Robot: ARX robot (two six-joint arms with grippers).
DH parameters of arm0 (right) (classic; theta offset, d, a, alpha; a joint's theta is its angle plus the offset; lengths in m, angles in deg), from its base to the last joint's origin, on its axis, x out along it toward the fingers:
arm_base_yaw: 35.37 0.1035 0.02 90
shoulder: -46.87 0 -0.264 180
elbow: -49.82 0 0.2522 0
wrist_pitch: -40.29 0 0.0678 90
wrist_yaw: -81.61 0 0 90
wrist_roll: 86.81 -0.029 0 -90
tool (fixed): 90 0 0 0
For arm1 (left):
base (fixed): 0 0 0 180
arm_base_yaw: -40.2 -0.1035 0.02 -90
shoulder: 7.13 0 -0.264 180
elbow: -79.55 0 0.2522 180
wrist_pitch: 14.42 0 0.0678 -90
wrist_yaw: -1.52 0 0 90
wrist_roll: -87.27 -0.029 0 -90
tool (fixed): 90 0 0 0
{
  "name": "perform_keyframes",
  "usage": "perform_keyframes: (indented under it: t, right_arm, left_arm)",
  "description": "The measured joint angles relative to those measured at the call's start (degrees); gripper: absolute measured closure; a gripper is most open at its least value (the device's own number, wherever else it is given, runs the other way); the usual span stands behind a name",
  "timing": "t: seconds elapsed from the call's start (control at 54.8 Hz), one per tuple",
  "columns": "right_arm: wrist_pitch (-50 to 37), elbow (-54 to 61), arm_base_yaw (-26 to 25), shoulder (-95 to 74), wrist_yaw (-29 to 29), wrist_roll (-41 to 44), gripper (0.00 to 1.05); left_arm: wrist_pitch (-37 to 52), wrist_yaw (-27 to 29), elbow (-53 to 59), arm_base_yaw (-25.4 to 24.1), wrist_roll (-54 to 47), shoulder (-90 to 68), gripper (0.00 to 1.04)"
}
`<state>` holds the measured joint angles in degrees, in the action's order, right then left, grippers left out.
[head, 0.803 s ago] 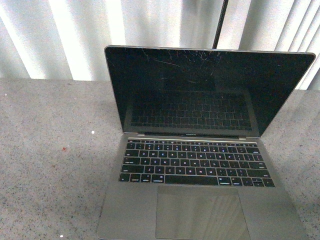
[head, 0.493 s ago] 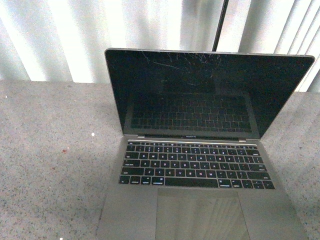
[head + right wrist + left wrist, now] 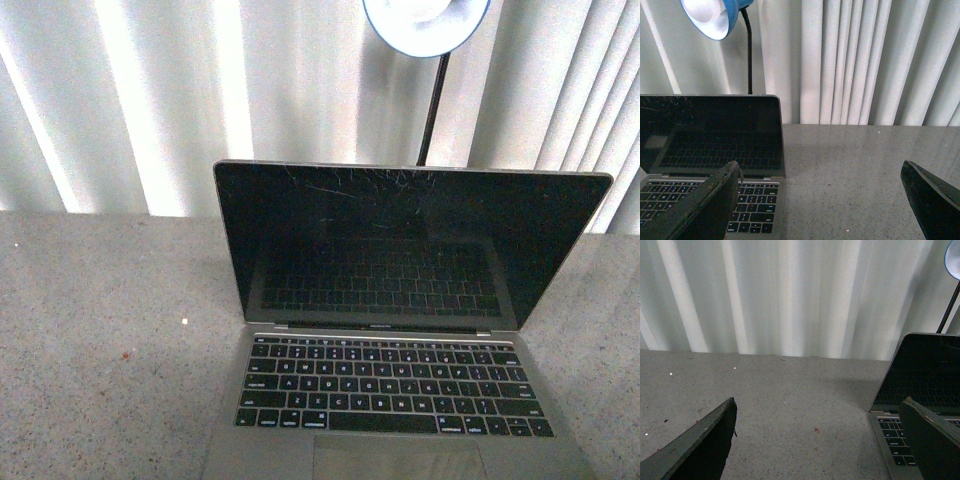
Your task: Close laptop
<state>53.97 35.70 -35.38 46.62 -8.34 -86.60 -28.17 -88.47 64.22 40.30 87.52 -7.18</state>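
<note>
Laptop stands open at 11 o'clock from the nearer right gripper, wide and empty; left gripper likewise.

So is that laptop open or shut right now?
Open: the laptop has its lid standing upright, with the dark screen and keyboard both exposed.

It looked like an office or study desk: a speckled grey worktop bore an open laptop, with a blue gooseneck lamp behind and pale vertical blinds along the far side.
</note>
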Motion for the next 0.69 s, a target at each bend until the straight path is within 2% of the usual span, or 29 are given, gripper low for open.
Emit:
perform_keyframes:
  t: [0.182, 0.237, 0.292, 0.31, 0.347, 0.401, 0.474, 0.547, 0.602, 0.693]
  right_arm:
    - [0.00, 0.00, 0.00, 0.00, 0.00, 0.00, 0.07]
    - [0.13, -0.04, 0.04, -0.11, -0.22, -0.02, 0.07]
    - [9.22, -4.13, 2.82, -5.53, -8.11, -2.12, 0.07]
    - [11.54, -5.84, 4.02, -8.72, -11.30, -2.12, 0.07]
    - [11.87, -7.82, 5.03, -13.79, -13.70, -1.77, 0.07]
    - [8.79, -10.47, 5.42, -21.46, -11.76, -0.39, 0.07]
    - [2.10, -13.64, 5.46, -30.73, -5.27, 3.06, 0.07]
    - [-3.45, -16.90, 5.84, -38.45, 1.33, 7.52, 0.07]
    - [-8.87, -19.76, 6.45, -45.24, 6.01, 13.60, 0.07]
    - [-15.96, -22.97, 6.99, -52.43, 7.39, 22.47, 0.07]
  left_arm:
    - [-0.04, 0.37, -0.04, 0.07, 0.04, -0.07, 0.07]
    - [-3.06, 9.25, -1.14, 2.54, 5.11, -3.45, 0.07]
    - [0.83, 14.12, -1.88, 2.64, 9.66, -11.21, 0.07]
    - [2.21, 14.10, -1.95, 2.54, 9.79, -12.83, 0.07]
    - [8.33, 11.54, -2.34, 1.33, 10.47, -19.30, 0.07]
    - [16.81, 8.02, -3.89, 0.02, 10.32, -28.13, 0.07]
    - [28.24, 3.54, -7.76, -0.46, 8.52, -40.41, 0.07]
    - [34.42, 0.59, -12.50, 0.98, 5.86, -50.31, 0.07]
    - [36.20, -0.26, -16.37, 3.50, 2.97, -56.37, 0.07]
    - [38.38, 2.56, -21.53, 8.22, -0.04, -63.30, 0.07]
